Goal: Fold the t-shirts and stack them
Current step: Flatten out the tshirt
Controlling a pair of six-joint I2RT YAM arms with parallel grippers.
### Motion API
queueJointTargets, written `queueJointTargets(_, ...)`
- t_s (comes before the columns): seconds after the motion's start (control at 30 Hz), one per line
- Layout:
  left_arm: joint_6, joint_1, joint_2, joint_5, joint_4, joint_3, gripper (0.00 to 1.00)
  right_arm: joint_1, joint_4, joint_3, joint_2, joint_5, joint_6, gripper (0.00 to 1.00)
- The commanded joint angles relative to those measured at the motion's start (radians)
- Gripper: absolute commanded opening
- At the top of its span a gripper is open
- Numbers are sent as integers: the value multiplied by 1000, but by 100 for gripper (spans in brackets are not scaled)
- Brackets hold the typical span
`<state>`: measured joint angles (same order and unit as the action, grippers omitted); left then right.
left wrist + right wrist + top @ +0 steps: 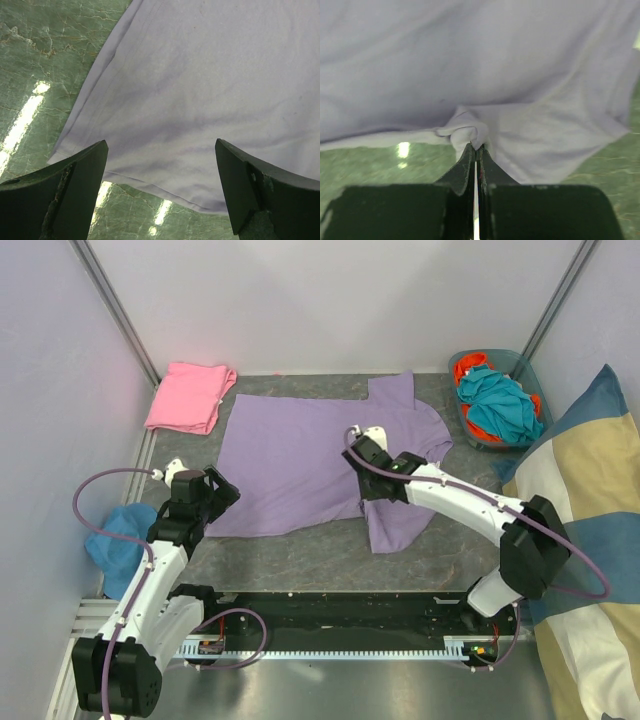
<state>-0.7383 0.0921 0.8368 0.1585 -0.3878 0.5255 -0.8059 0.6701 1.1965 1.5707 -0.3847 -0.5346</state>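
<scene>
The lavender t-shirt (300, 455) lies spread flat on the table, its sleeves toward the right. The pink t-shirt (190, 397) sits folded at the back left corner. My left gripper (222, 498) hovers open just off the lavender shirt's near left corner; in the left wrist view its fingers (85, 170) straddle the hem of the shirt (200, 75) with nothing between them. My right gripper (360, 488) is over the shirt's near right part. In the right wrist view this gripper (476, 146) is shut on a bunched pinch of the shirt's (470, 60) edge.
A basket (520, 358) of teal and orange clothes stands at the back right. A big striped cushion (585, 490) fills the right side. A blue cloth (118, 540) lies beside the left arm. Walls close in the back and left.
</scene>
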Motion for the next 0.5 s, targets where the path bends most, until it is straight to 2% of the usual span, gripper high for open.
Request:
queueJointTargets(0.0, 30, 3, -5, 27, 17, 2, 96, 83, 28, 49, -21, -60, 105, 0)
queueJointTargets(0.37, 30, 1, -24, 33, 15, -18, 96, 131, -46, 311, 261, -56, 353, 0)
queueJointTargets(0.47, 30, 1, -31, 36, 7, -19, 96, 135, -44, 394, 339, -40, 375, 0)
